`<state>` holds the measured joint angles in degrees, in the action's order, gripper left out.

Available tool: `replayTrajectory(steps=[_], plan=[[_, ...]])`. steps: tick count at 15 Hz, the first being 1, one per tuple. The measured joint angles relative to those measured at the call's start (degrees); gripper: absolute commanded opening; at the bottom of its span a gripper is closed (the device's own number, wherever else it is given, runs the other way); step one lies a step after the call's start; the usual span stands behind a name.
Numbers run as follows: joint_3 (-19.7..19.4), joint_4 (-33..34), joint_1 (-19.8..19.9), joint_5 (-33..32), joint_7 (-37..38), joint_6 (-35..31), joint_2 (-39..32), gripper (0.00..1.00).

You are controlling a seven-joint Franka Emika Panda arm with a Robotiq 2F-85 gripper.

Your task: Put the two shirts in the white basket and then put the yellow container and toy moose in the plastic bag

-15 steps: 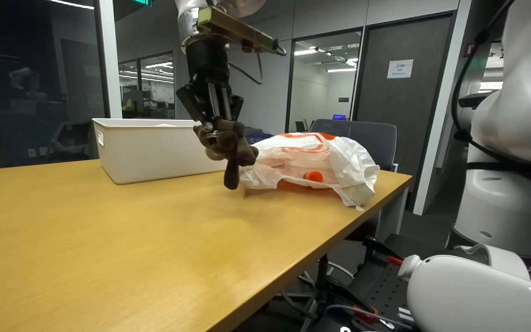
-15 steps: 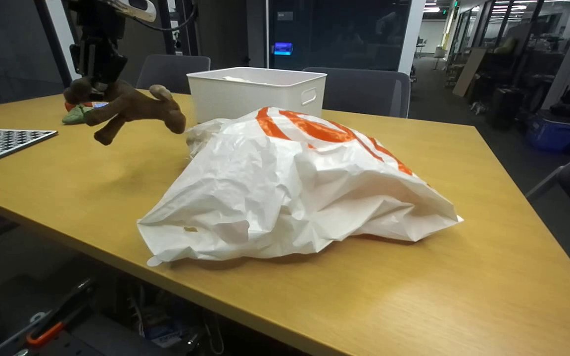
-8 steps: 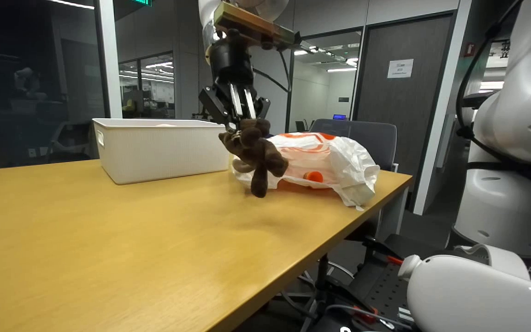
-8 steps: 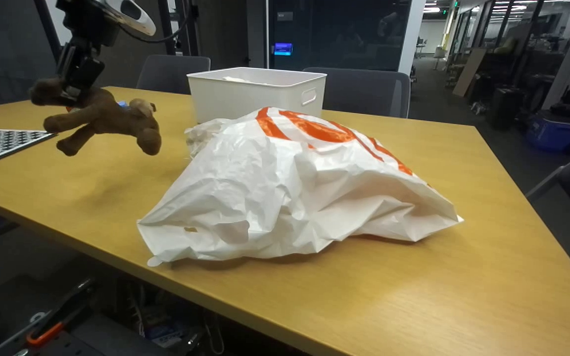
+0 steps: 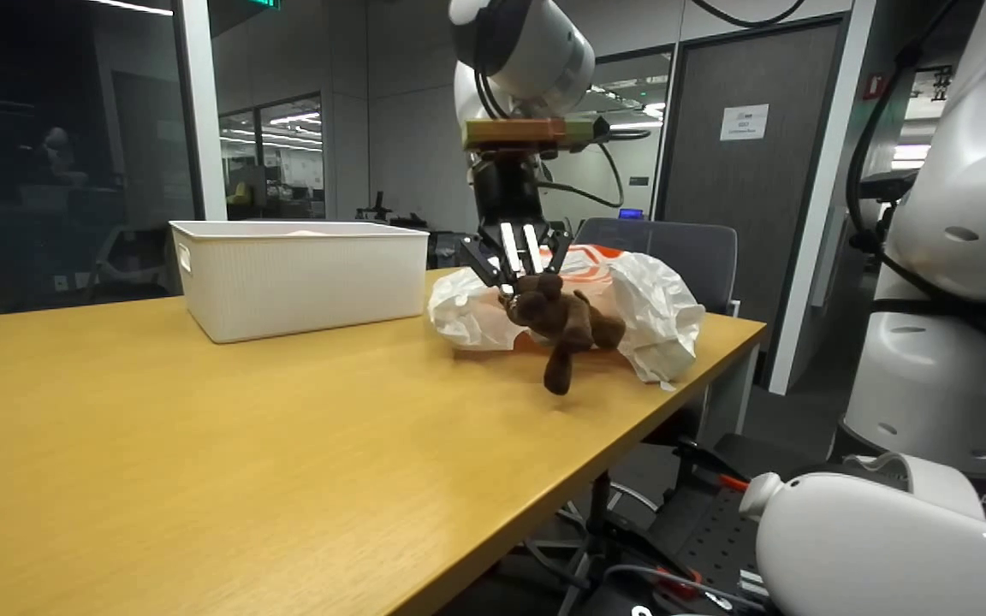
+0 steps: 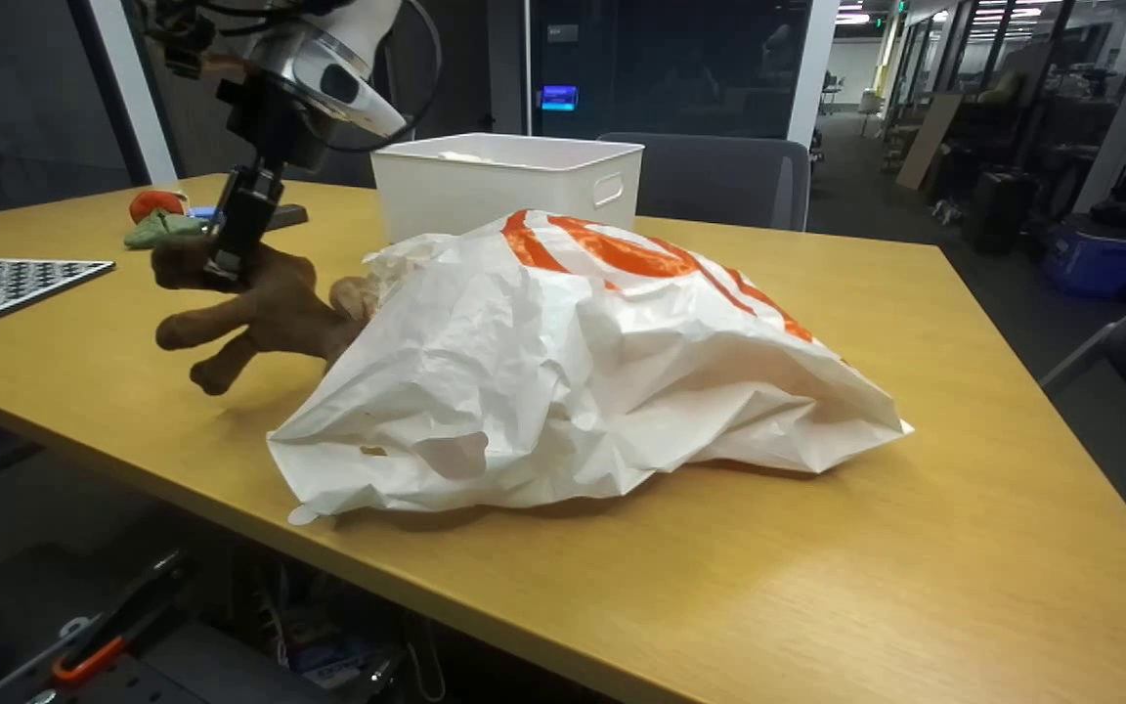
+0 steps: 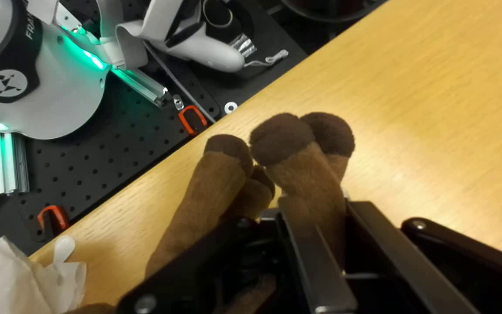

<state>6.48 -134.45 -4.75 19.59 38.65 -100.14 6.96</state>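
Observation:
My gripper [image 5: 527, 281] is shut on the brown toy moose [image 5: 563, 318], with one limb between the fingers in the wrist view [image 7: 316, 174]. The moose hangs tilted at the mouth of the white plastic bag [image 5: 660, 321], low over the table. In an exterior view one end of the moose [image 6: 280, 298] passes behind the bag's crumpled edge [image 6: 485, 342]; I cannot tell whether it is inside. The white basket [image 5: 305, 282] stands behind the bag, with pale cloth [image 6: 465, 156] showing inside. The yellow container is hidden. The two shirts cannot be told apart.
The wooden table's front edge [image 5: 510, 530] runs close to the bag. A black-and-white patterned board [image 6: 21, 284], a red-orange item [image 6: 157, 203] and a green item [image 6: 162, 228] lie beyond the gripper. A white headset-like device [image 5: 887, 539] is below the table edge.
My gripper has carried the moose right and lower in an exterior view, to the front of the bag's mouth. The moose now covers the orange cap seen there before.

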Motion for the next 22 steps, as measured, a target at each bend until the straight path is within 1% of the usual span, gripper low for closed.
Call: replayTrajectory(steps=[3,6,11,14,15,17,21,22], plan=[[-1.43,-3.07,2.67,-3.64,2.66,-6.86,0.55,0.04],[-1.99,-5.41,4.31,-7.46,5.84,-14.21,1.03,0.04],[-1.79,-8.70,4.77,-15.62,12.11,-25.88,3.29,0.04],[-1.33,-10.61,4.78,-20.03,16.09,-30.53,5.36,0.04],[-1.02,-11.12,4.88,-22.39,18.02,-31.45,5.91,0.04],[0.05,-11.84,5.80,-29.62,23.26,-31.94,6.41,0.04],[1.66,-12.35,8.61,-46.47,33.86,-31.28,5.10,0.04],[1.71,-12.33,8.94,-49.80,35.88,-31.25,4.56,0.04]])
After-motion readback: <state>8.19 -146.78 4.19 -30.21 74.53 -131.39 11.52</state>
